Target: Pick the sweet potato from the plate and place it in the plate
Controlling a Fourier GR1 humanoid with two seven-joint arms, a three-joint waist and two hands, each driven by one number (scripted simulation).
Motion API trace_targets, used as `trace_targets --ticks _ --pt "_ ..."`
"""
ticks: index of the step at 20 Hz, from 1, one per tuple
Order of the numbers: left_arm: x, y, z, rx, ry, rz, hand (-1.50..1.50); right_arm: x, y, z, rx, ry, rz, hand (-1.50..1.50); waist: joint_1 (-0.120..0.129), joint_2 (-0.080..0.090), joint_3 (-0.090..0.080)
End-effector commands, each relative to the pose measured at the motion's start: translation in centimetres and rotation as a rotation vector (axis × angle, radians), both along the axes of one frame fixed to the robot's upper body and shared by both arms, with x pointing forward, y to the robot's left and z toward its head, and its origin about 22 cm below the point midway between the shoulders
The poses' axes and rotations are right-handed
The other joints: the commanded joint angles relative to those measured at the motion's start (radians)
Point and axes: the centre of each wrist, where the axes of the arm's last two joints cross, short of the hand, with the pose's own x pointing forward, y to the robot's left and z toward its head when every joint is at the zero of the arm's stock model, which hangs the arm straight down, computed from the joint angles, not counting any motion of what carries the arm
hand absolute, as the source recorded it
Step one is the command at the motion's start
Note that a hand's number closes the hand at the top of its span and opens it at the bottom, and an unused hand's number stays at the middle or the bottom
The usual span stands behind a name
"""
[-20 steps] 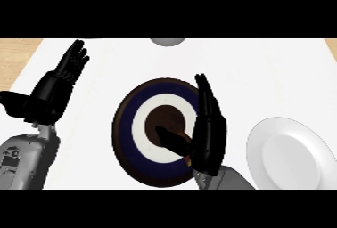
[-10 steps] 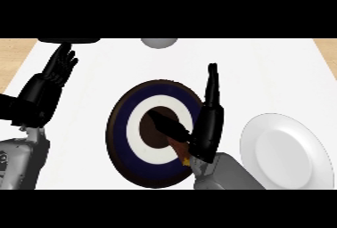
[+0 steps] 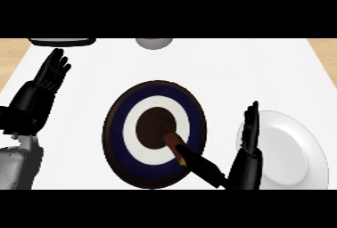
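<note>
Sweet potato (image 3: 173,141), seen lying on the ringed plate (image 3: 125,116) beside the white plate (image 3: 296,151), from which the right robot hand (image 3: 247,147) has been drawn back toward the near edge, fingers straight and empty, thumb touching it; pickup judged unsecured.

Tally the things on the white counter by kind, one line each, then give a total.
Round plates: 2, the dark blue-and-white ringed plate and the plain white plate
Brown sweet potato: 1
Grey round object at the far edge: 1
Black-rimmed object at the far left: 1
Total: 5
</note>
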Motion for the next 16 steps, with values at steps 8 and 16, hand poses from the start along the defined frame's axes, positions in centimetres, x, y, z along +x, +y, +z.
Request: trace_targets --ticks 8,16 --pt "0.2 1.0 1.4 0.005 -0.012 0.016 0.0 -6.8 -7.0 -0.7 -0.021 0.009 -0.055 -1.5 -0.011 -0.002 0.003" --pt "-0.8 0.4 -1.5 -0.03 0.013 0.013 0.0 -9.3 -8.1 -2.7 -0.098 0.009 -0.052 -1.5 -0.017 -0.004 0.003"
